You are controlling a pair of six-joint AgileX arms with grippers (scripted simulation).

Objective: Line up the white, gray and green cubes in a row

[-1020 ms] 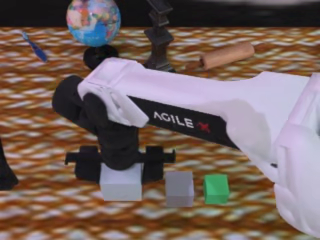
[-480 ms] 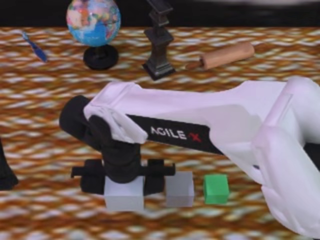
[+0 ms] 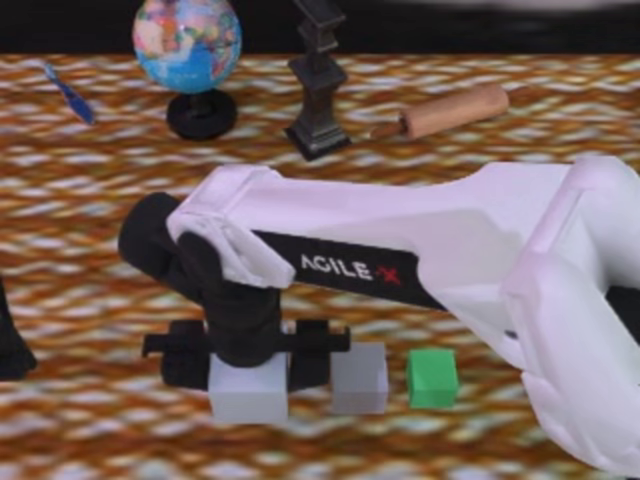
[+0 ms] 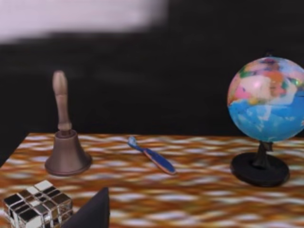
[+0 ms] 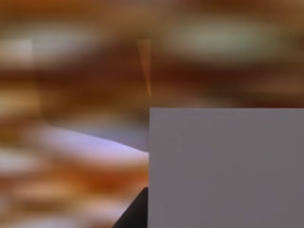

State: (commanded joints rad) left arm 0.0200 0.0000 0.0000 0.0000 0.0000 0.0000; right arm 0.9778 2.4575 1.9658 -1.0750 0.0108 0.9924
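my right arm is the biggest thing in the top view, reaching in from 3 o'clock across the patterned table toward 7 o'clock. its tool, the right tool, hangs straight over the white cube, with one black finger at the cube's 9 o'clock side and the other at its 3 o'clock side, in the gap before the gray cube. the fingers stand spread about as wide as the white cube; the wrist hides the contact, so i cannot tell whether they are pressing on it or merely straddling it.

the white cube sits on the table toward 6 o'clock. the gray cube is just beside it at its 3 o'clock, and the green cube is near the gray one, again at 3 o'clock, with a small gap. the three lie in a row along the near edge. in the right wrist view a flat pale gray face fills much of the frame; i cannot tell which cube it belongs to.

my left arm is parked at the table's 9 o'clock edge, only a dark sliver of it showing; the sliver is a finger of its tool.

along the far edge, from 11 to 1 o'clock: a globe on a black base, a dark pedestal, a wooden rolling pin, and a blue toothbrush at 10 o'clock. the left wrist view also shows a bell with a wooden handle and a mirrored puzzle cube.
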